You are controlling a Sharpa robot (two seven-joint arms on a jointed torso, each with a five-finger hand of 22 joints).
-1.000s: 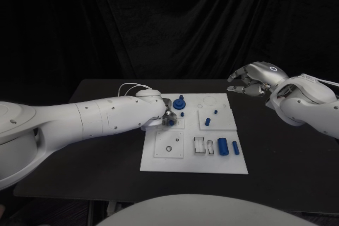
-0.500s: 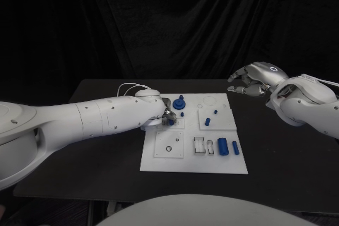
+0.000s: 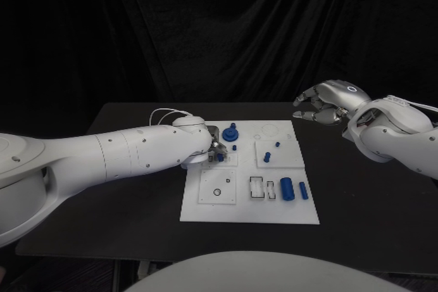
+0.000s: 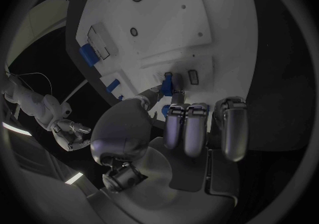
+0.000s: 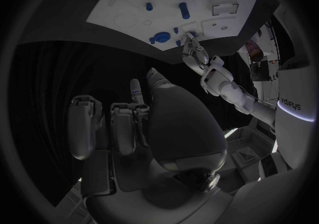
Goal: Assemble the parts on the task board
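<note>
White task board (image 3: 251,206) flat at the middle of the black bench (image 3: 365,216), carrying small blue parts. Near its far edge, a round blue knob (image 3: 231,134) standing upright, with a tiny blue peg (image 3: 235,147) just beside it. At the board's centre, a short blue pin (image 3: 266,157) standing in the plate. Along the near right side, a thick blue cylinder (image 3: 287,188) lying flat next to a thinner blue rod (image 3: 303,190) — the two side by side, close but apart. Just left of them, two small rectangular recesses (image 3: 262,187), contents too small to tell; further left, a small dark ring (image 3: 217,192) on the plate.

Left robot hand (image 3: 215,150) low over the board's far left part, fingers curled down and pinched on a small blue part (image 4: 168,81) above the plate — seen most plainly from the left wrist, thumb and fingertips meeting around it.

Right robot hand (image 3: 324,103) raised off the bench, well apart from the board beyond its far right corner, palm turned toward the board, fingers loosely curled and apart, holding nothing.
</note>
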